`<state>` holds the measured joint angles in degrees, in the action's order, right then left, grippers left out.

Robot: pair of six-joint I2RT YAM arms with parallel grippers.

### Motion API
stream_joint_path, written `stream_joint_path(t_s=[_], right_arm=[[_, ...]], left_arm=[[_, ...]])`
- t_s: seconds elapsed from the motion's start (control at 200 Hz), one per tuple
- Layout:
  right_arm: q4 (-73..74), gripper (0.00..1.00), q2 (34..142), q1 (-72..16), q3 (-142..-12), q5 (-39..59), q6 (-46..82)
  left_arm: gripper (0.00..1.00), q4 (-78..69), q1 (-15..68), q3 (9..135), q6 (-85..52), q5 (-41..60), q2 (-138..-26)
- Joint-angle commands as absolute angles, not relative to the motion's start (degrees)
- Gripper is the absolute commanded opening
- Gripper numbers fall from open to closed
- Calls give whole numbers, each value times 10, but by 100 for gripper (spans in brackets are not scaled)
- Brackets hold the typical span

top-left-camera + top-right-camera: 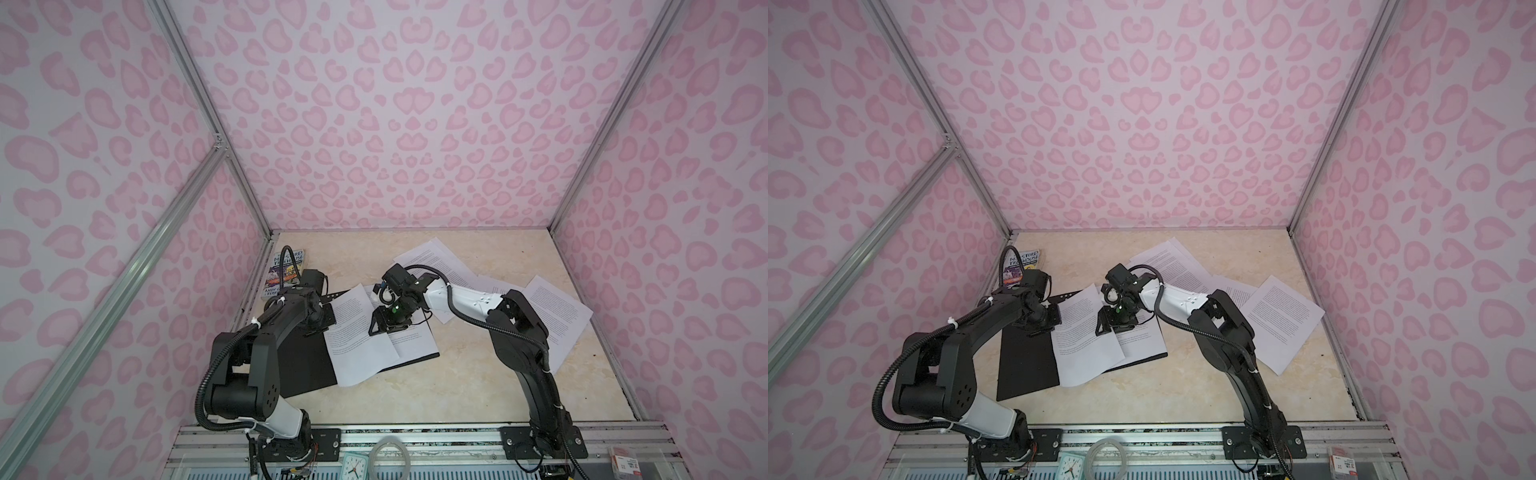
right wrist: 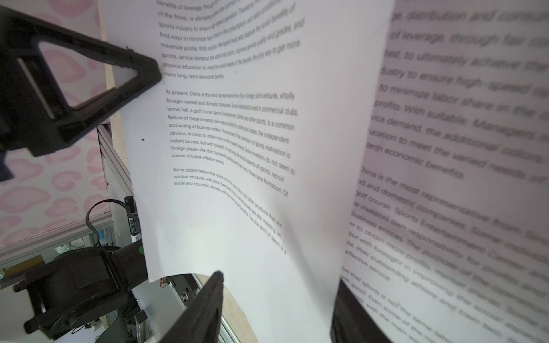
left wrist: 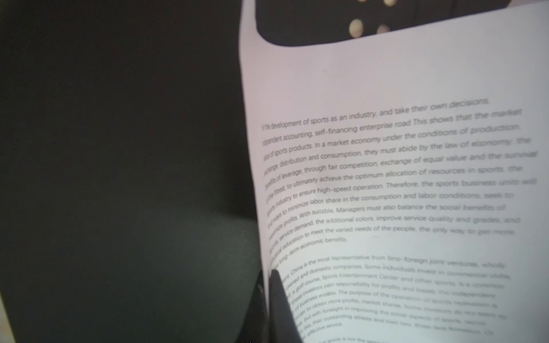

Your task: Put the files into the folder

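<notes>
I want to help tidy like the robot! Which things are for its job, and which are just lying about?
For the job: folder, printed sheets on it, loose sheets nearby.
Just lying about: Treehouse book, little clock, white ring.

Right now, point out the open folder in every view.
Top view: folder, black inside up, left of centre.
Top view: same place.
Left wrist: the dark surface beside the printed sheet's edge.
Right wrist: only a black corner showing under the nearer sheet.
Shared landmark: the printed sheet on the folder shows in all four views.
</notes>
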<state>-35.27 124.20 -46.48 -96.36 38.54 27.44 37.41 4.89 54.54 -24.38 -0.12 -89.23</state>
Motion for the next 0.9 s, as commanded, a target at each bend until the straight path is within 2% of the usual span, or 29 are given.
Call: stream_joint_path(t_s=[0.0, 0.19, 0.26, 0.745, 0.81, 0.895], right_arm=[[-336, 51, 1250, -466, -963, 409, 283], [-327, 45, 1256, -461, -957, 417, 289], [-324, 40, 1257, -461, -955, 419, 293], [-302, 36, 1264, -456, -939, 413, 285], [-294, 31, 1260, -455, -934, 417, 287], [-288, 17, 1259, -455, -932, 424, 289]], left_arm=[[3, 371, 48, 548, -250, 10, -895], [3, 366, 48, 549, -260, 22, -890], [3, 365, 48, 548, -260, 24, -892], [3, 361, 47, 550, -265, 37, -895], [3, 360, 47, 550, -266, 39, -896], [3, 360, 47, 551, -268, 41, -898]])
